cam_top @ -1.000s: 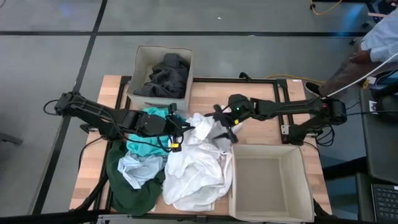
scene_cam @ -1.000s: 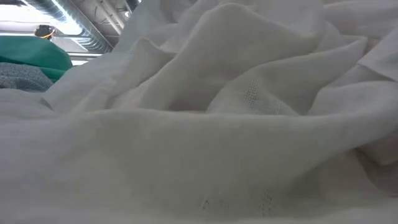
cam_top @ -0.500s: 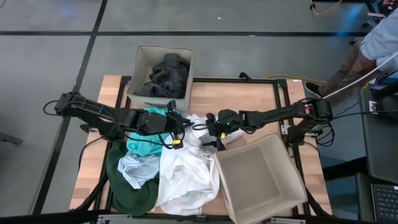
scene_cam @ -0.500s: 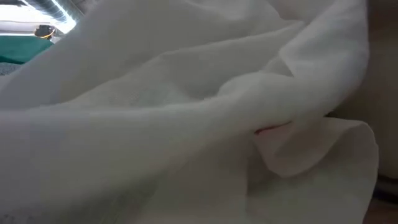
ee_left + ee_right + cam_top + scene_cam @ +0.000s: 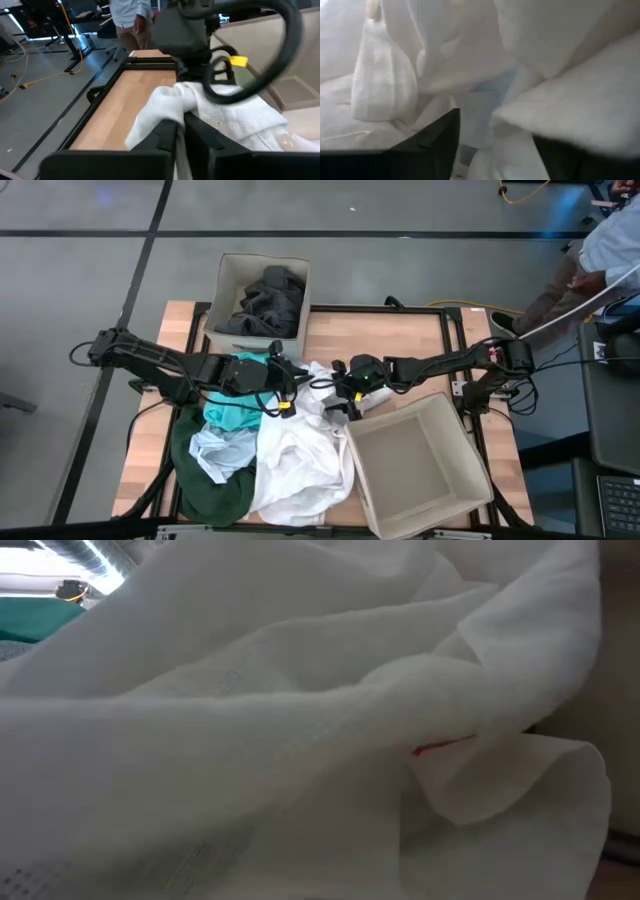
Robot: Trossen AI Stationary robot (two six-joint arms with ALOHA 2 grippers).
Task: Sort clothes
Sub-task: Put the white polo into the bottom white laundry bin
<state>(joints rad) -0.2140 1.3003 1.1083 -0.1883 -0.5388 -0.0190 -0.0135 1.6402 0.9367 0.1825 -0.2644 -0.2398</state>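
A heap of clothes lies at the table's middle: a white garment (image 5: 300, 455), a teal one (image 5: 232, 415), a pale blue one (image 5: 215, 450) and a dark green one (image 5: 205, 492). The white garment fills the low view (image 5: 300, 740). My left gripper (image 5: 298, 385) is shut on the white garment's far part (image 5: 170, 102). My right gripper (image 5: 338, 395) stands open in the same white folds (image 5: 385, 80), just right of my left gripper. My left gripper pinches a bunched fold of the white garment (image 5: 176, 111) between its two fingers, coming level from the table's left side. The rest of the garment lies slack on the table. My right gripper's fingers (image 5: 437, 137) stand apart, and white cloth (image 5: 475, 115) lies between and against them.
A beige box (image 5: 232, 268) at the far left holds dark grey clothes (image 5: 262, 300). A second beige box (image 5: 470, 470), empty and turned askew, stands near right, its corner beside my right gripper. A person (image 5: 605, 245) stands beyond the table's right side.
My right gripper has gone toward the table's left edge and a little nearer, into the white garment. The near right box has turned askew and slid left. The white garment has bunched toward the left.
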